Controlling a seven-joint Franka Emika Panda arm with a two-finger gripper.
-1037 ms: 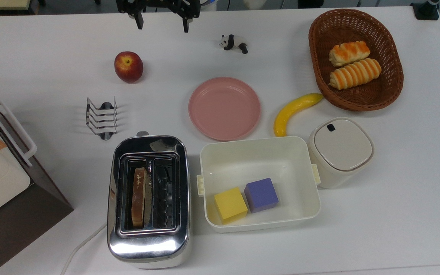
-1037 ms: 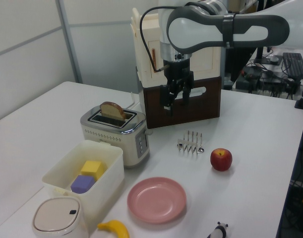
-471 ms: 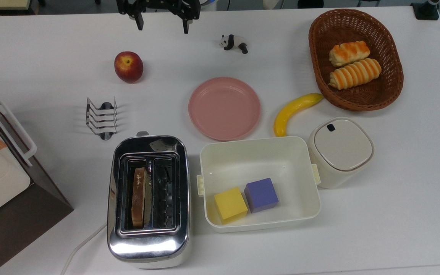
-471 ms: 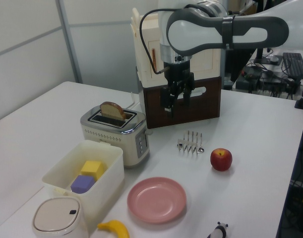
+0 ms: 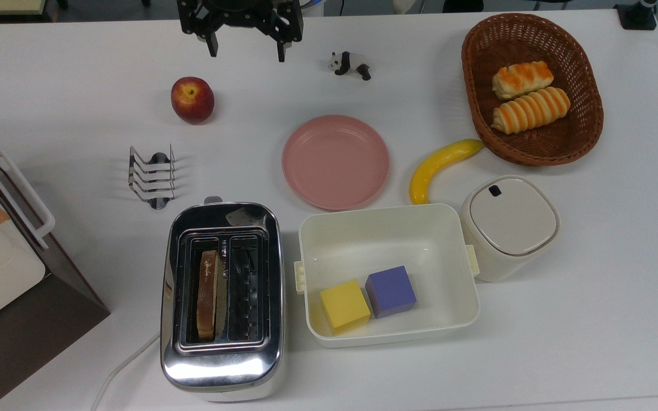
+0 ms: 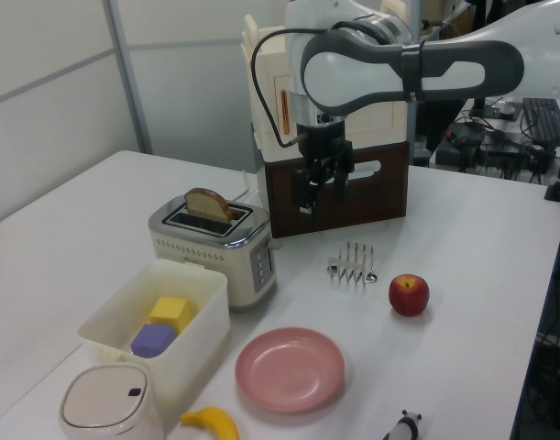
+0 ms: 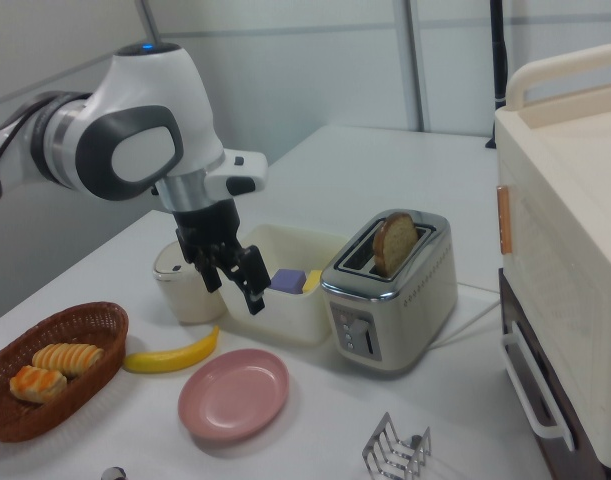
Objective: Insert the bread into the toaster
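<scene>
The chrome toaster (image 5: 220, 348) stands near the top view's bottom edge, with a white base and cord. A slice of bread (image 5: 207, 294) stands upright in its left slot, sticking up above the top in the left view (image 6: 209, 203) and the right view (image 7: 395, 242). My gripper (image 5: 247, 50) hangs open and empty high over the table's far side, above and beyond the apple, well away from the toaster (image 6: 215, 249). Seen from the left view, the gripper (image 6: 318, 190) hovers in front of the brown box. From the right view, the gripper (image 7: 233, 283) is in front of the cream tub.
On the table are an apple (image 5: 192, 100), a wire toast rack (image 5: 152, 176), a pink plate (image 5: 335, 162), a toy panda (image 5: 350, 64), a banana (image 5: 440, 165) and a wicker basket (image 5: 586, 134) with two rolls. The cream tub (image 5: 386, 228) holds two cubes, a lidded pot (image 5: 509, 225) beside it. A brown-and-cream box (image 5: 3, 274) stands at the top view's left.
The open gripper has drifted a little toward the top view's bottom, and slightly left in the left view. Bread and toaster have not moved.
</scene>
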